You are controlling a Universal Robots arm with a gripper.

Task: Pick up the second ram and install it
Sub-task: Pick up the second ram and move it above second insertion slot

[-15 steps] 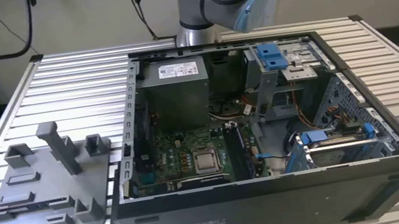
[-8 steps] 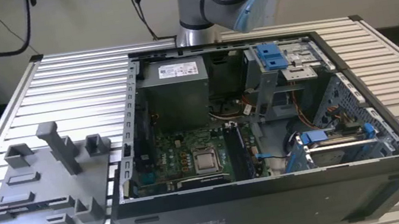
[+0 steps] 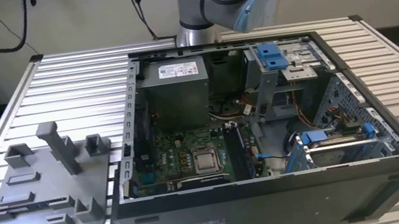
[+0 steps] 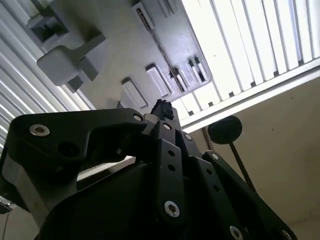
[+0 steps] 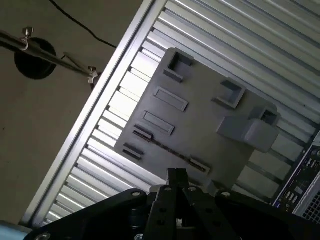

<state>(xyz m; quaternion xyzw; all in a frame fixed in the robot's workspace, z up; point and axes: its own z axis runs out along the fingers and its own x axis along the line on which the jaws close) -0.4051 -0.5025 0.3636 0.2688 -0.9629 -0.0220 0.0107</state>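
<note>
Fingertips of the black linkage gripper (image 5: 176,176) are seen pressed together, empty, above the grey plastic fixture plate (image 5: 200,117). The second ram (image 3: 34,204), a thin dark stick, is held edge-on in that plate's slot, at nine o'clock from the black computer case (image 3: 279,207) in the exterior view.

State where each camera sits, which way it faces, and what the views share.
Exterior view: off the arm, raised, looking down on the open computer case and, at the exterior view's left, the grey fixture plate; the arm's joint shows beyond.
First wrist view: on the wrist, looking past the gripper at the fixture plate on the slatted table.
Second wrist view: on the wrist, past the gripper at the same plate.
Shared: all three show plate and table.
</note>
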